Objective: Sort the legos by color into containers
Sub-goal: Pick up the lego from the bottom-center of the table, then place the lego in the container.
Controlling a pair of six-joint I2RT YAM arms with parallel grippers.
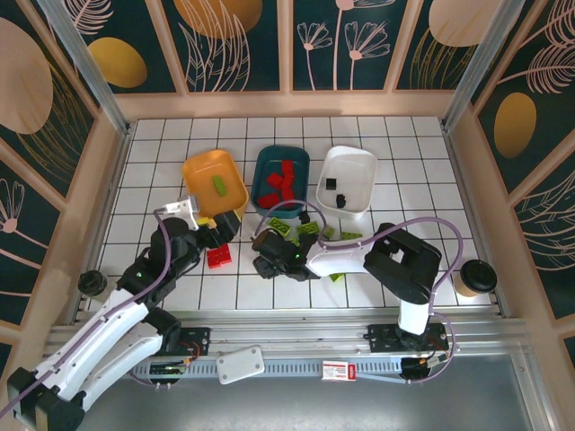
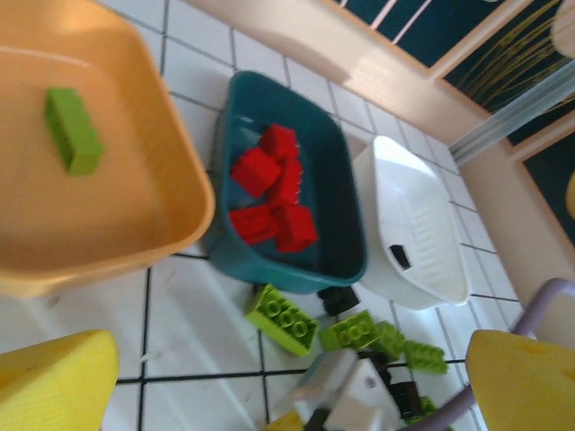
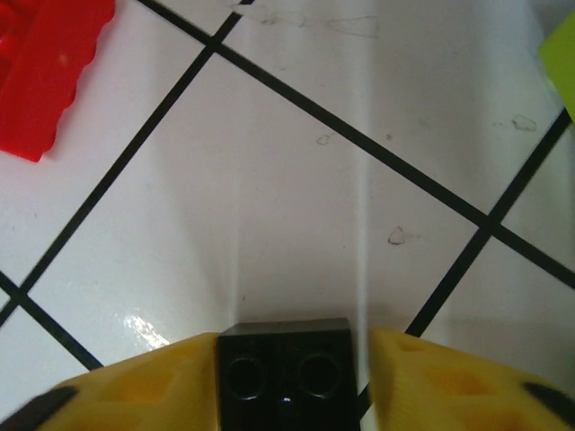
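The orange-yellow tray (image 1: 196, 171) holds one lime green lego (image 2: 72, 130). Red legos (image 2: 269, 193) lie in the dark teal tray (image 2: 352, 260), and black legos (image 1: 331, 182) in the white tray (image 1: 359, 162). My left gripper (image 1: 225, 232) hovers open and empty at the orange-yellow tray's near edge. Low over the tiles, my right gripper (image 3: 292, 359) is closing on a black lego (image 3: 284, 377) that rests on the table. Loose green legos (image 2: 283, 319) and black legos (image 2: 340, 299) lie in front of the teal tray. A red lego (image 1: 218, 256) lies below the left gripper.
A paper cup (image 1: 473, 278) stands at the table's right near corner. Wooden walls close in the tiled table on three sides. The right arm's cable loops over the loose pile (image 1: 310, 232).
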